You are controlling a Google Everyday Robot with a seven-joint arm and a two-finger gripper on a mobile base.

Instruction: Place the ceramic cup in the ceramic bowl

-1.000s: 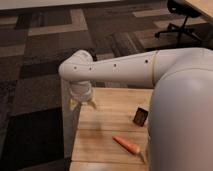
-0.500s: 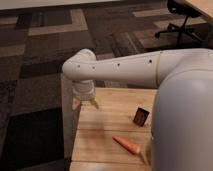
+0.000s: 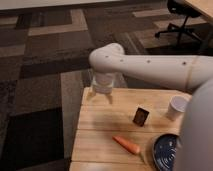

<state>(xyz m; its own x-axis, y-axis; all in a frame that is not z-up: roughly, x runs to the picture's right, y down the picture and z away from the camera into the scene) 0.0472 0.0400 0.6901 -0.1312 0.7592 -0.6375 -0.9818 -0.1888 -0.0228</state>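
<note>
the white arm reaches from the right of the view toward the left and ends in a rounded joint. there the wrist turns straight down. the gripper hangs under this joint, left of the middle, pointing down, its two fingers apart and holding nothing.

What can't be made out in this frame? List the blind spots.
- ceramic bowl, camera view: right part hidden by the robot arm, lower part cut off by the bottom edge.
- ceramic cup: right side covered by the arm.
- dark box: any markings are too small to read.
- gripper: hangs at the table's far left corner, blurred; it does not touch the wood.
</note>
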